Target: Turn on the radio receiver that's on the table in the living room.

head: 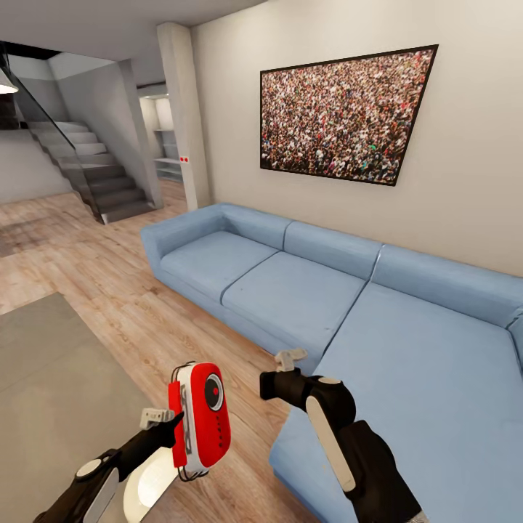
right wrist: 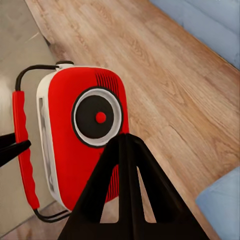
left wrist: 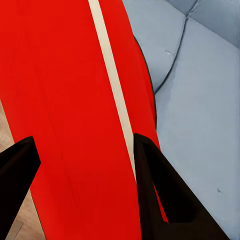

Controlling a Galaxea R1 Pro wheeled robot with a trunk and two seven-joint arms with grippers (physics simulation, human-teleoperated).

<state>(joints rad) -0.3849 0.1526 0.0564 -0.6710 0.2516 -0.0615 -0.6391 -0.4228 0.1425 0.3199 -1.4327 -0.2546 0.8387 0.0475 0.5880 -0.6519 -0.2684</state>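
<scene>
Already lifted: left gripper (head: 173,421) clamps the glossy red rounded radio receiver (head: 203,418) above the floor. Right gripper (right wrist: 125,150), fingers together, faces its dial; switching on remains.

Head cam looks down and forward over both arms toward the sofa (head: 305,290) and wall photograph (head: 345,116). Left wrist cam sits right against the radio receiver (left wrist: 75,115). Right wrist cam views its front (right wrist: 82,140) from nearby. All three share radio and sofa.
</scene>
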